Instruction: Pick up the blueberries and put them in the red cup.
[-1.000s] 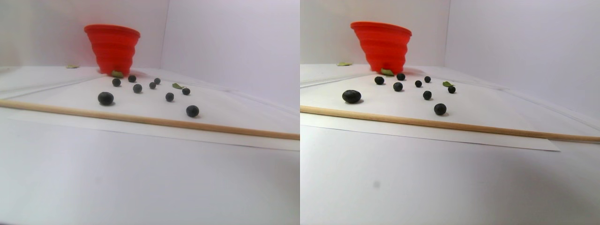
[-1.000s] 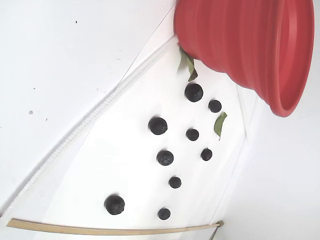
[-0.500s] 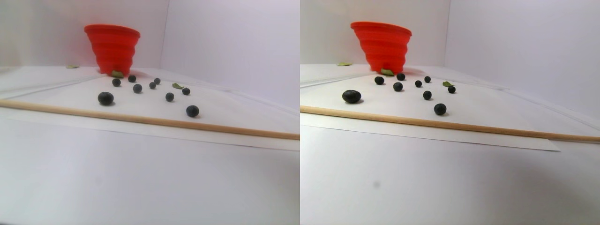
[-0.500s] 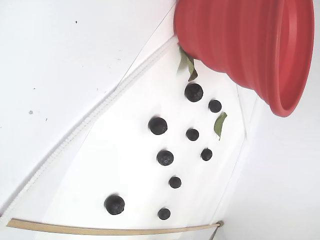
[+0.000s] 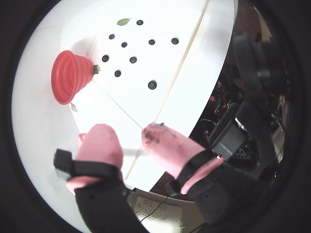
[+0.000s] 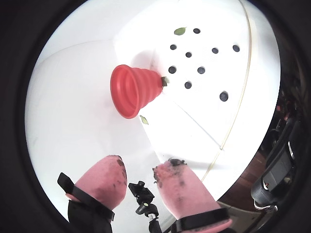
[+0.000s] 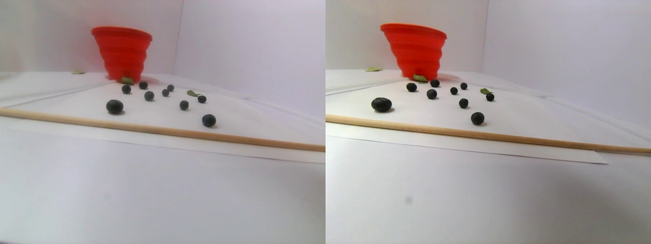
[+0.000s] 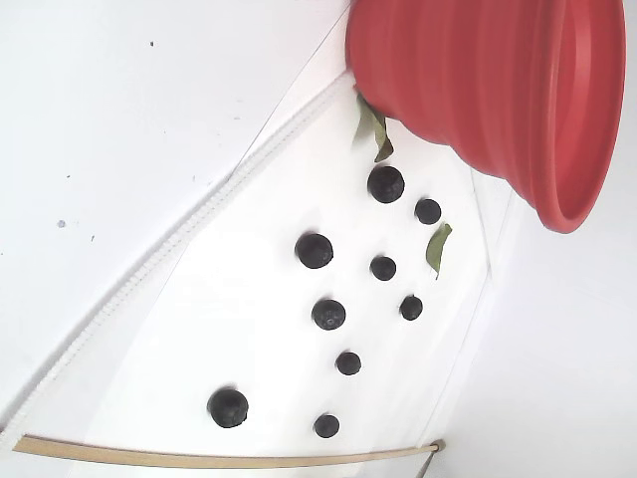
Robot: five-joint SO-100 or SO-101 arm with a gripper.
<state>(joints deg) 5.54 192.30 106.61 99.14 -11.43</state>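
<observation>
Several blueberries (image 5: 152, 84) (image 6: 223, 96) (image 7: 115, 106) (image 8: 315, 250) lie scattered on a white sheet. The red cup (image 5: 70, 76) (image 6: 133, 91) (image 7: 122, 53) (image 8: 478, 90) stands upright at the sheet's far corner, close to the nearest berries. My gripper (image 5: 127, 133) (image 6: 140, 165) shows only in both wrist views. It hangs high above the table, well away from the berries and the cup. Its two pink fingertips are apart, dark-stained, and nothing is between them.
A thin wooden stick (image 7: 152, 130) (image 5: 182, 63) (image 8: 199, 458) lies along the sheet's near edge. Small green leaves (image 8: 437, 247) (image 5: 123, 22) (image 6: 180, 31) lie among the berries and at the cup's foot. A black camera mount (image 6: 141, 191) stands below the gripper. Dark equipment (image 5: 252, 121) sits past the table edge.
</observation>
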